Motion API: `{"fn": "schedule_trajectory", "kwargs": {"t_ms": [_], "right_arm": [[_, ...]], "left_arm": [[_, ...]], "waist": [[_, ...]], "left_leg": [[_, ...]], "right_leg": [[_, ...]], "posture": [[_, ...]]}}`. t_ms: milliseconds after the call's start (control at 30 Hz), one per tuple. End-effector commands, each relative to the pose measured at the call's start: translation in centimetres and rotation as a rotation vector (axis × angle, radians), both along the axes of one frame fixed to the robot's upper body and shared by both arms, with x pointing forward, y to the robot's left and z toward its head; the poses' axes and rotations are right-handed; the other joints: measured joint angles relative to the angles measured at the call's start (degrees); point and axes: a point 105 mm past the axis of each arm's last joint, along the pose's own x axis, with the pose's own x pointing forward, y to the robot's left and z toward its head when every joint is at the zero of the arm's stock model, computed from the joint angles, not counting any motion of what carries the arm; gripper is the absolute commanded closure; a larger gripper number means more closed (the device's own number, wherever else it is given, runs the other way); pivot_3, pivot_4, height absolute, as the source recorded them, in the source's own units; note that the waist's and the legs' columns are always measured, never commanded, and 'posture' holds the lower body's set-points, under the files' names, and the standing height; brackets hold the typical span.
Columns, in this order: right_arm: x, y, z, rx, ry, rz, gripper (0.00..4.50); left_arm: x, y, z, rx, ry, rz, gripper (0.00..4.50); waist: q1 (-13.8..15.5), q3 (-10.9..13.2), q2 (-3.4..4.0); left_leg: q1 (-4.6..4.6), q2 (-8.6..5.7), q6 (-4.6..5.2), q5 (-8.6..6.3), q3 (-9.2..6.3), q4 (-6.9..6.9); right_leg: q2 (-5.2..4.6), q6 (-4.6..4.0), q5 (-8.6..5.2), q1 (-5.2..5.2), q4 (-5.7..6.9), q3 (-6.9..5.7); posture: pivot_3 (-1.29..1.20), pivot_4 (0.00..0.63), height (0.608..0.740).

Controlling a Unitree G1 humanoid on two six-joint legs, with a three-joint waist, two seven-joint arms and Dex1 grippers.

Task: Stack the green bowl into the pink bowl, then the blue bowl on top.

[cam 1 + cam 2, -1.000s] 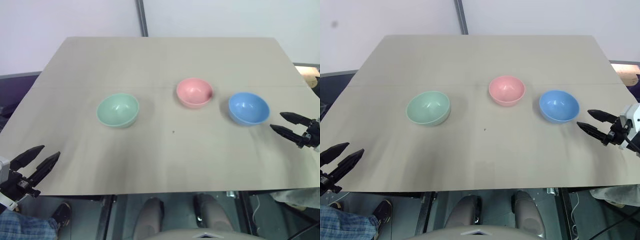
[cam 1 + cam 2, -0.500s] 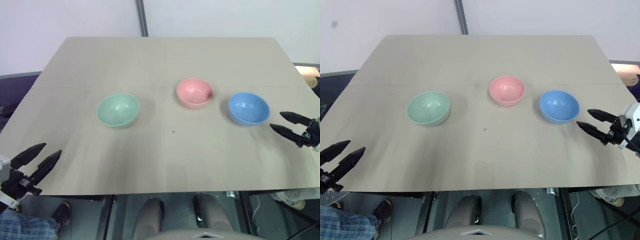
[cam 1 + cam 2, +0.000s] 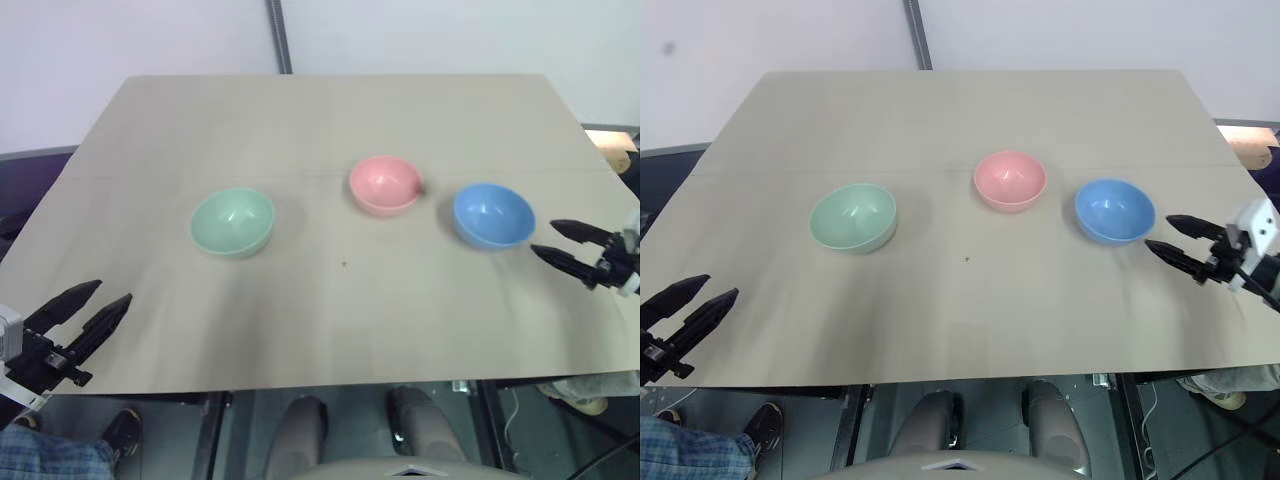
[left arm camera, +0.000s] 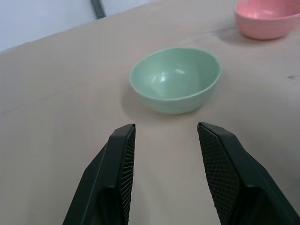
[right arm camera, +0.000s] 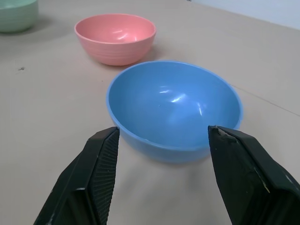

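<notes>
While all three bowls sit apart on the desk (image 3: 330,120), nothing is stacked yet. Green bowl (image 3: 232,222) stands toward the left, pink bowl (image 3: 385,185) near the middle and a little farther back, blue bowl (image 3: 492,215) to the right of pink. Each is upright, mouth up, empty.

Left pincer (image 3: 88,310) hangs at the near left edge of the desk, fingers partly open, holding nothing; green lies well ahead of it and lined up between its fingers in the left wrist view. Right pincer (image 3: 562,245) sits just beside blue on its right side, fingers wide apart, empty, not touching the bowl. In the right wrist view blue lies between the two fingers, close in front.

Handling, as judged: the bowls look smooth, thin-walled and rigid, probably light plastic. The rounded, glossy outer wall gives poor purchase and would likely squirt out of a squeeze across the body. Better hold is the rim, one finger inside, one outside, pinching the wall. A light bowl will slide on the bare desk if nudged, so approach should come down over the rim rather than pushing sideways. Same-size bowls should nest, but may seat tilted if dropped off-centre.
</notes>
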Motion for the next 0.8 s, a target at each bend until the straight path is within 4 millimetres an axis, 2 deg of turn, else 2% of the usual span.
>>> {"fn": "schedule_trajectory", "kwargs": {"t_ms": [33, 300, 367, 533, 667, 800], "right_arm": [[1.7, 3.8, 2.6, -0.049, -0.047, 0.065, 1.19], [4.3, 12.8, 4.0, -0.093, -0.03, 0.202, 1.19], [4.6, 14.3, 4.0, -0.105, -0.017, 0.217, 1.19], [5.3, 18.8, 3.4, -0.285, -0.079, 0.285, 1.19], [6.5, 20.8, 2.9, -0.41, -0.123, 0.285, 1.19], [9.0, 21.3, 1.3, -0.519, -0.077, 0.173, 1.19]], "left_arm": [[-0.7, -1.6, 1.3, -0.034, -0.024, -0.105, 2.26], [-0.1, -3.2, 1.9, -0.042, 0.003, -0.227, 2.26], [0.1, -3.3, 1.9, -0.035, 0.01, -0.242, 2.26], [0.7, -3.5, 2.1, -0.054, -0.008, -0.288, 2.26], [1.4, -3.6, 1.9, -0.047, -0.009, -0.303, 2.26], [1.8, -3.7, 1.7, -0.044, -0.012, -0.313, 2.26]], "waist": [[-0.63, 0.0, 0.0], [-0.46, 0.0, -0.02], [-0.48, 0.0, -0.02], [-0.26, 0.0, -0.02], [-0.4, 0.0, -0.01], [-0.36, 0.0, -0.02]], "left_leg": [[0.01, 0.01, 0.0, 0.0, 0.03, 0.02], [-0.12, 0.0, 0.0, 0.0, -0.07, 0.01], [-0.15, 0.0, 0.0, 0.0, -0.07, 0.0], [-0.22, 0.0, 0.0, 0.0, -0.11, -0.03], [-0.23, 0.0, 0.0, 0.0, -0.09, -0.05], [-0.28, 0.0, -0.01, 0.0, -0.13, -0.05]], "right_leg": [[0.0, 0.0, 0.0, -0.02, 0.03, 0.02], [0.01, 0.05, 0.05, -0.11, -0.01, -0.03], [0.01, 0.06, 0.06, -0.15, 0.0, -0.03], [0.0, 0.14, 0.12, -0.21, -0.05, -0.09], [0.0, 0.14, 0.13, -0.26, -0.03, -0.08], [-0.02, 0.14, 0.13, -0.27, -0.06, -0.13]], "posture": [[0.0, 0.15, 0.74], [0.0, 0.15, 0.74], [0.0, 0.15, 0.74], [0.0, 0.15, 0.74], [0.0, 0.15, 0.74], [0.0, 0.15, 0.74]]}}
